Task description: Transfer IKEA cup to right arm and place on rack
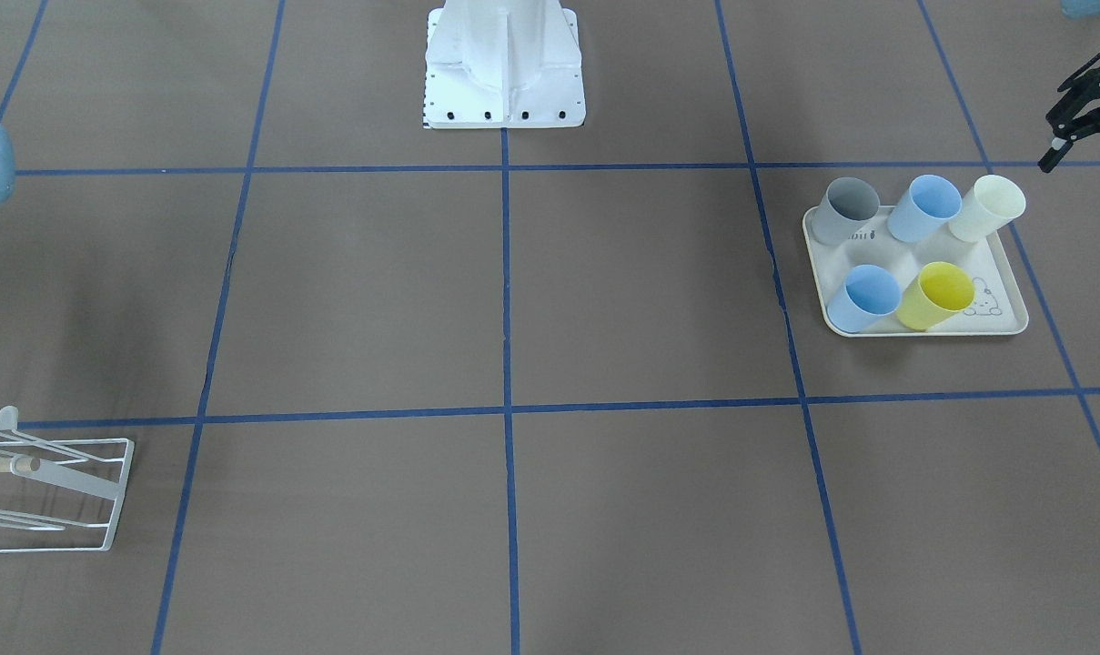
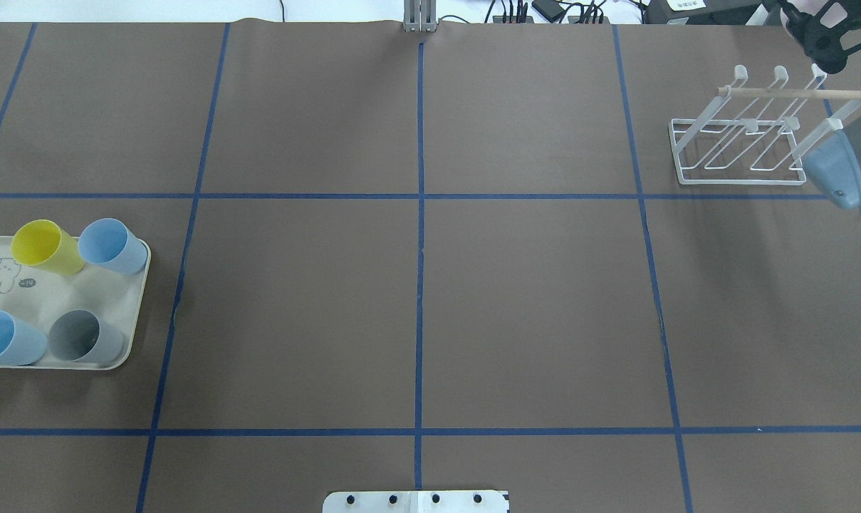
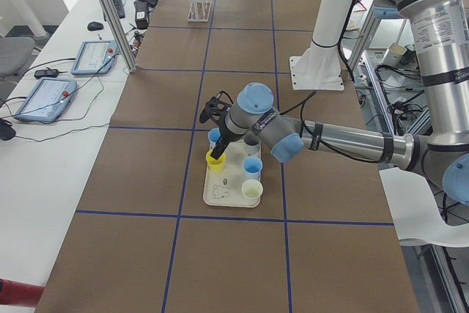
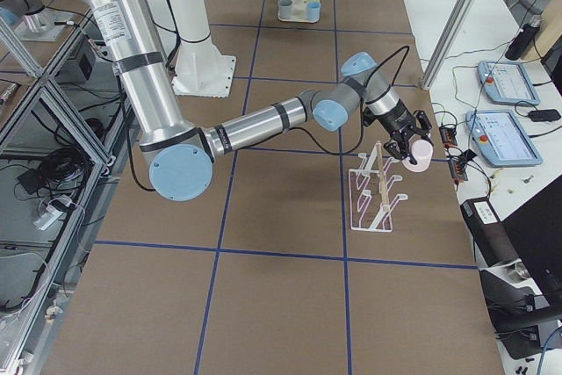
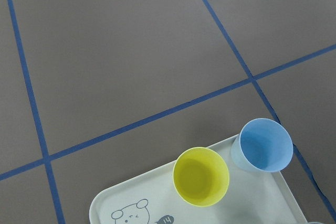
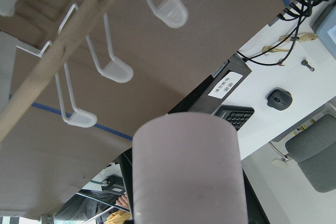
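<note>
Beside the rack (image 4: pixel 373 191), outstretched right arm (image 4: pixel 263 120), pincer (image 4: pixel 410 148) tight on the pink cup (image 4: pixel 421 157).

The cream rectangular plastic tray (image 5: pixel 102 203) bore, just right of its line-drawn animal (image 5: pixel 131 214), a small dark bubble (image 5: pixel 167 219) with two pale marks that looked like "14" or "hi"; which could not be settled. Beside the grey plastic cup (image 1: pixel 848 209), a short dark word (image 1: pixel 862 236) on the tray was too blurred to read. On a black box (image 6: pixel 194 106) beyond the brown worktop (image 6: pixel 199 51), a white sticker (image 6: pixel 226 85) carried two lines of print too small to read.
</note>
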